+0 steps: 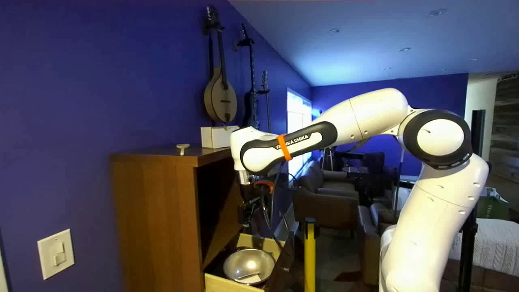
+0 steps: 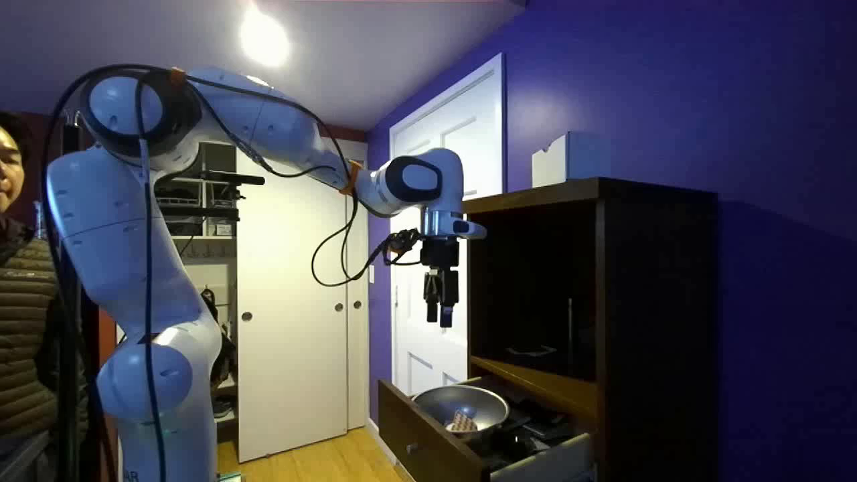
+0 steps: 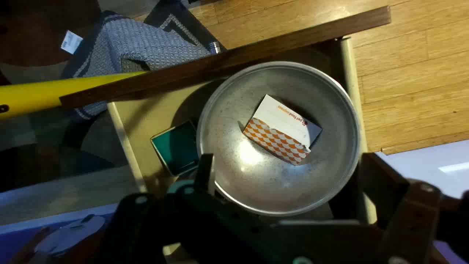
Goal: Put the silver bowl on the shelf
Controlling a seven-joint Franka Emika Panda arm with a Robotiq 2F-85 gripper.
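Observation:
The silver bowl (image 1: 248, 261) sits in the open drawer of the wooden cabinet; it also shows in an exterior view (image 2: 494, 406) and the wrist view (image 3: 278, 187). A white and orange card box (image 3: 282, 132) lies in it. The shelf (image 2: 556, 385) is the cabinet board just above the drawer, with a dark compartment over it. My gripper (image 2: 439, 318) points down above the drawer and bowl, apart from the bowl. In the wrist view the gripper (image 3: 293, 174) has its fingers spread wide with nothing between them, over the bowl's near side.
The drawer front (image 2: 428, 432) sticks out from the cabinet. A teal-lined box (image 3: 176, 148) lies beside the bowl. A white box (image 2: 552, 161) stands on the cabinet top. A yellow post (image 1: 309, 255) stands near the drawer. A person (image 2: 30, 281) stands behind the arm. A thin upright object (image 2: 570, 331) is inside the compartment.

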